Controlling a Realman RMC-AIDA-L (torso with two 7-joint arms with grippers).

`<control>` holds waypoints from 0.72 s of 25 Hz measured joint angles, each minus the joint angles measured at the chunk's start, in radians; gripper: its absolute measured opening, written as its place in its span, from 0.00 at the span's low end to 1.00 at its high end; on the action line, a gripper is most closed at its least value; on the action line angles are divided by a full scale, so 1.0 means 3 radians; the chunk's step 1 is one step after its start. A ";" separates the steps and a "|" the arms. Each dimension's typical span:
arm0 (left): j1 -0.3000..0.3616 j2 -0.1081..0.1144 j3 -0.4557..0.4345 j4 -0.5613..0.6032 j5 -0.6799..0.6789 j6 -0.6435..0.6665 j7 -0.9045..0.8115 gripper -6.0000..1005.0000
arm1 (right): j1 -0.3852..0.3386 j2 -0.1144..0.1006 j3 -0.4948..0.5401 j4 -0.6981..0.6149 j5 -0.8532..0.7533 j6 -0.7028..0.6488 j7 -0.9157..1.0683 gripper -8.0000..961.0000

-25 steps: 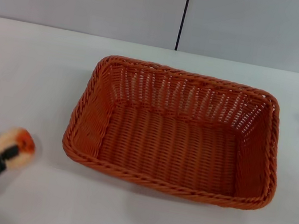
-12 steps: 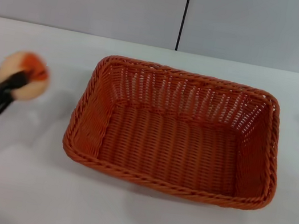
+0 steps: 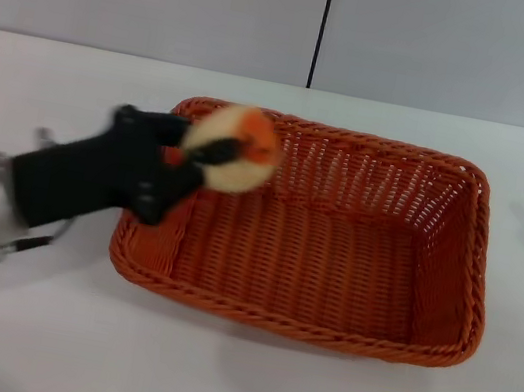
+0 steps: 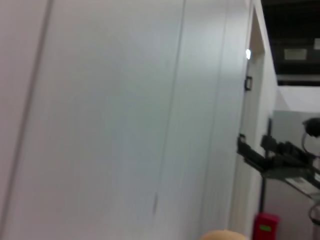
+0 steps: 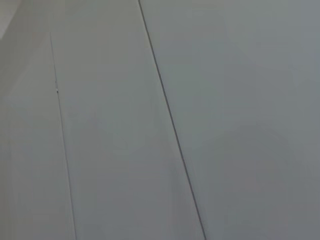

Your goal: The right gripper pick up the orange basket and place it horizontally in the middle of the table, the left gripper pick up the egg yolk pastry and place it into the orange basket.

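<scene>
Left gripper [image 3: 217,153] pinches egg yolk pastry [image 3: 233,147] tight, now up off table [image 3: 14,335], over orange basket [image 3: 442,329] left end. Drop comes next, likely.

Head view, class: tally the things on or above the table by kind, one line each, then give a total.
Orange basket: 1
Egg yolk pastry, held in the left gripper above the basket: 1
Total: 2

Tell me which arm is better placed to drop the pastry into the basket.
Left. Its tool is shut on the egg yolk pastry, held above the orange basket near its left end. The right arm is out of the head view.
</scene>
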 joint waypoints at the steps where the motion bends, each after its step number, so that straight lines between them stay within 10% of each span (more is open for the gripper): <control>1: -0.0038 -0.0001 0.0049 -0.0044 0.0001 -0.0050 0.0004 0.14 | 0.0003 -0.0001 0.0001 0.0005 0.0000 -0.0003 0.0000 0.61; 5: -0.0096 -0.0006 0.0156 -0.0122 0.0002 -0.0168 0.0019 0.13 | 0.0006 0.0002 0.0008 0.0007 0.0000 -0.0027 0.0000 0.61; 18: 0.0377 0.0026 -0.0271 0.0133 -0.0114 -0.0099 0.0025 0.67 | 0.0029 -0.0005 0.0227 0.0109 0.0001 -0.0020 -0.0083 0.61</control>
